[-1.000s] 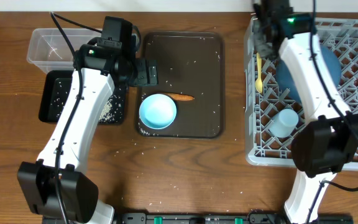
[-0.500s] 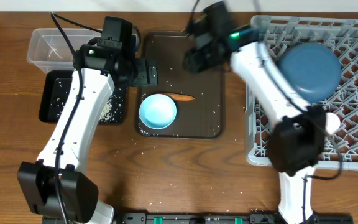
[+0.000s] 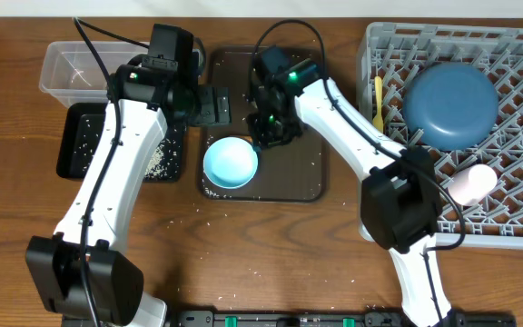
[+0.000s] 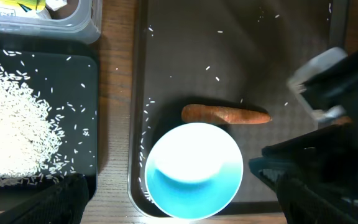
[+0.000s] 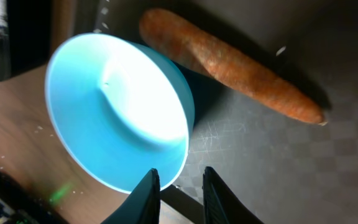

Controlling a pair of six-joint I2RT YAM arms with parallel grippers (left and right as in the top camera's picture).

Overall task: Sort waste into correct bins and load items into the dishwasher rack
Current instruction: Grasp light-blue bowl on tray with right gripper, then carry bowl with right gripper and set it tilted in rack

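1. Clear tub [image 3: 78, 68] at 10 o'clock on the desk [image 3: 271, 245]. My left wrist view shows white paper [image 4: 58, 5] and a yellow-green scrap [image 4: 14, 6] inside it.
2. Black tray [image 3: 64, 163] sits right at the tub's 6 o'clock, with a heap of rice [image 4: 17, 137] in it.
3. The brown serving tray [image 3: 302, 100] is mid-desk. It holds the light blue bowl [image 3: 231, 163] in its 7 o'clock corner and the carrot stick [image 4: 225, 114] just beside the bowl's 12 o'clock rim, with stray grains scattered around.
4. The dishwasher rack [image 3: 516, 232] is over at 3 o'clock. In it are the dark blue plate [image 3: 449, 104], the yellow spoon [image 3: 379, 102] along the rack's 9 o'clock side, and the small pink cup [image 3: 472, 183] at the plate's 5 o'clock.
5. Left tool [image 3: 214, 106] has its jaws spread wide and empty. It hovers over the serving tray's 10 o'clock edge.
6. Right tool [image 5: 179, 180] is low at the bowl's 1 o'clock rim, fingers [image 5: 148, 186] narrowed to a slim gap. The rim sits right at that gap, and I can't tell whether it's pinched.
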